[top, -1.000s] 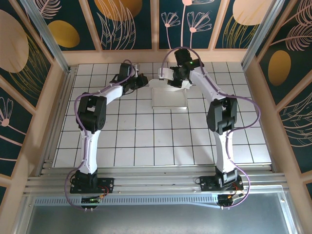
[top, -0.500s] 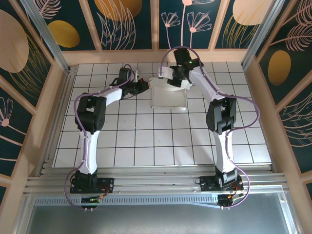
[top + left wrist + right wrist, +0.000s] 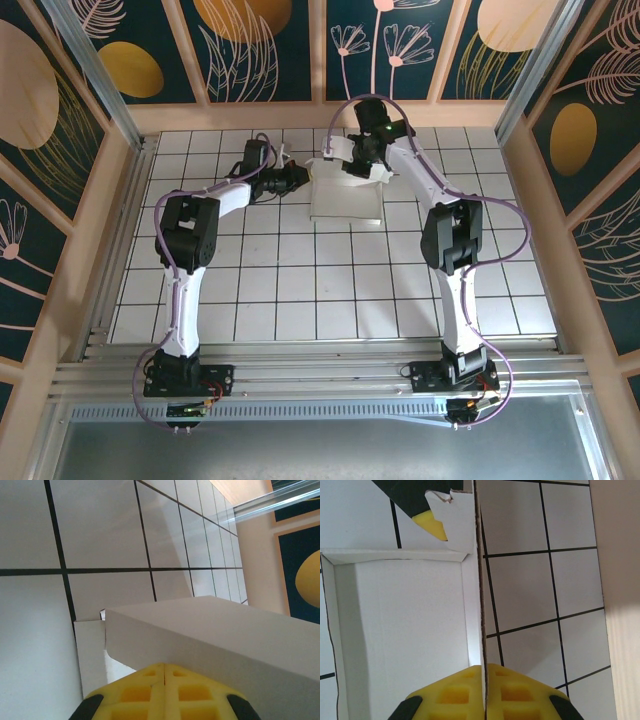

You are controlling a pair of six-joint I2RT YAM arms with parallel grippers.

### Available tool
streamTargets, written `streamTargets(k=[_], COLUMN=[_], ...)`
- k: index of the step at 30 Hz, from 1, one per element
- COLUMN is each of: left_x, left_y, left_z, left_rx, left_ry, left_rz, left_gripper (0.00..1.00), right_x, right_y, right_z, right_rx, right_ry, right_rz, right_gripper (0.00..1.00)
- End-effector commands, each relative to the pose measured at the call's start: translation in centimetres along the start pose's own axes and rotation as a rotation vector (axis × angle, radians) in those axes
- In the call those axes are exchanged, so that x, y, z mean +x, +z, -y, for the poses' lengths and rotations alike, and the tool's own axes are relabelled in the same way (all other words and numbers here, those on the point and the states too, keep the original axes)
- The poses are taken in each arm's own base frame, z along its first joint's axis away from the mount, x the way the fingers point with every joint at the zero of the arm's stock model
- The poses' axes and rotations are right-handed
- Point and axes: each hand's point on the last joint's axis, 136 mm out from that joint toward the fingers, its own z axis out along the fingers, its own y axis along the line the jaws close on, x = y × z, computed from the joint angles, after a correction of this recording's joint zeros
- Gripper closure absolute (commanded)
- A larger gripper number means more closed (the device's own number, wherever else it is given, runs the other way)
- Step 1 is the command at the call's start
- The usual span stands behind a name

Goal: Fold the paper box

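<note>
Your left gripper (image 3: 299, 180) has swung in over the last second and now noses against the 10 o'clock corner of the plain white, thin-cardboard paper box (image 3: 345, 203). The box sits at 12 o'clock on the white, black-lined tiled table (image 3: 300, 290), close to the far edge. The move puts a pushing tool where the short corner flap (image 3: 462, 517) stands loose. This looks like the tuck-in step, with the far end being squared up while the near wall is already raised.

The left gripper's yellow pads are pressed together with nothing between them. One fingertip (image 3: 434, 526) shows just behind that flap, though you cannot tell whether it is touching. The left arm reaches out long and low toward 1 o'clock, its wrist rolled so the camera looks along the box's side.

Your right gripper (image 3: 353, 168) is pinched on the upright far wall (image 3: 472, 605) at the box's 12 o'clock edge, the cardboard running straight between its pads. The right arm arches over from 5 o'clock, elbow high, wrist pointing down.
</note>
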Motion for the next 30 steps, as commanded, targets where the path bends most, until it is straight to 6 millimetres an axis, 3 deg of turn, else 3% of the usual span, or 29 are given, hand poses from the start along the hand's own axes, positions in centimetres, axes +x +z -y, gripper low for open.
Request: streamTargets(k=[1, 5, 16, 25, 30], left_x=[0.2, 0.6, 2.8, 2.8, 4.4], left_y=[1.0, 1.9, 2.5, 2.9, 3.7], left_z=[3.8, 4.1, 0.9, 3.0, 1.3], left_rx=[0.142, 0.159, 0.091, 0.186, 0.123], left_ry=[0.037, 0.029, -0.006, 0.002, 0.009], left_rz=[-0.039, -0.061, -0.086, -0.118, -0.160], left_gripper=[1.00, 1.00, 1.00, 1.00, 1.00], right_x=[-1.2, -1.4, -1.1, -1.6, -1.5], right_y=[1.5, 1.6, 1.5, 1.3, 1.2], right_z=[-1.3, -1.3, -1.5, -1.4, -1.5], right_rx=[-0.048, -0.051, -0.049, -0.043, -0.042], right_ry=[0.005, 0.003, 0.003, -0.006, -0.005], right_rz=[0.021, 0.023, 0.013, 0.019, 0.015], right_gripper=[1.00, 1.00, 1.00, 1.00, 1.00])
